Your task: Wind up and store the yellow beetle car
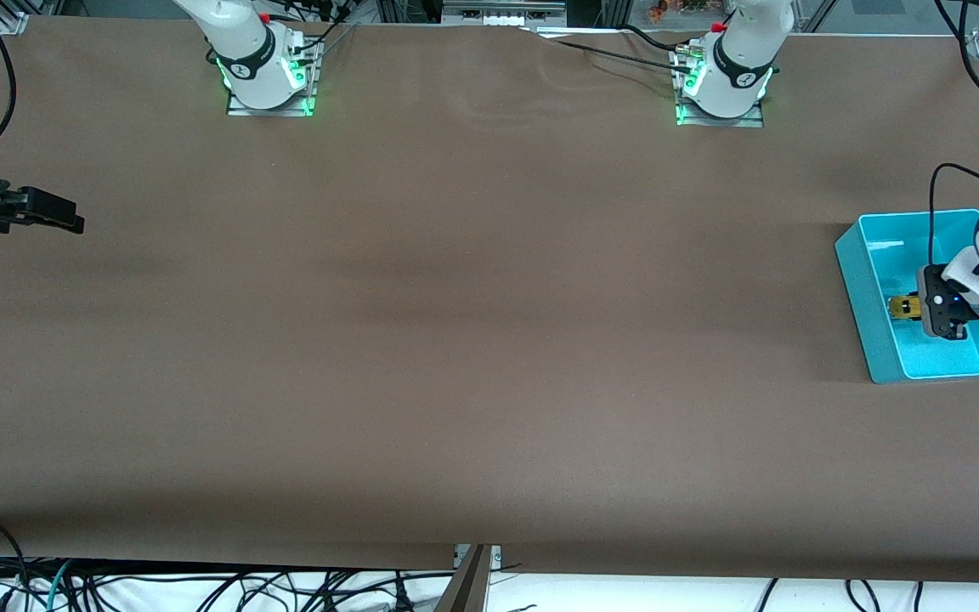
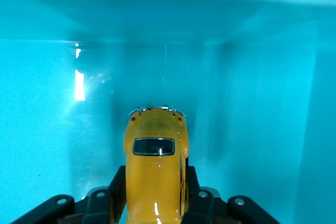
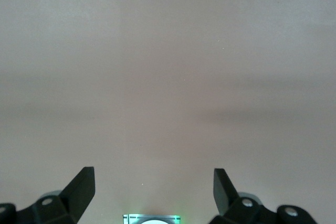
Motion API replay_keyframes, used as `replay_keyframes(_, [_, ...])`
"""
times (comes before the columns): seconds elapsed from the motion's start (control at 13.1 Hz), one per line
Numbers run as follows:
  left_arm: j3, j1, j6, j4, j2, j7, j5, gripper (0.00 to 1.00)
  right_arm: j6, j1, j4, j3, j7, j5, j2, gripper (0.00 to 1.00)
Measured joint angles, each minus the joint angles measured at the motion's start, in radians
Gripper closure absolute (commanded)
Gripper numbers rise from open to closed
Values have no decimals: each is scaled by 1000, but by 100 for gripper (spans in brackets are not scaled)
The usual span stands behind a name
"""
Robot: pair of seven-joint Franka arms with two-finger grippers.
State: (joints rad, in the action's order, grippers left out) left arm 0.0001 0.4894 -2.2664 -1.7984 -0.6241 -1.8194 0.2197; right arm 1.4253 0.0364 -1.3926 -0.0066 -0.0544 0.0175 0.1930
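The yellow beetle car (image 1: 904, 307) (image 2: 156, 166) is inside a teal bin (image 1: 859, 289) (image 2: 247, 103) at the left arm's end of the table. My left gripper (image 1: 914, 308) (image 2: 156, 182) reaches down into the bin and is shut on the car's sides, one black finger on each flank. The car's rear window and bumper stick out past the fingertips toward a bin wall. I cannot tell whether the wheels touch the bin floor. My right gripper (image 1: 73, 223) (image 3: 155, 182) waits open and empty over the bare cloth at the right arm's end of the table.
A brown cloth (image 1: 472, 340) covers the whole table. The bases of two other arms stand on the table edge farthest from the front camera. Cables (image 1: 200, 586) hang below the near edge.
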Motion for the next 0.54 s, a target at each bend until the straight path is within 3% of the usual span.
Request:
replay_keyframes(0.31, [-4,4,6,9,29,-39,0,0,1,0,0,0,0,0,0,0])
replay_keyframes(0.54, [-49,0,256,55,159,-8,0,0,1,0,0,1,0,0,0,0])
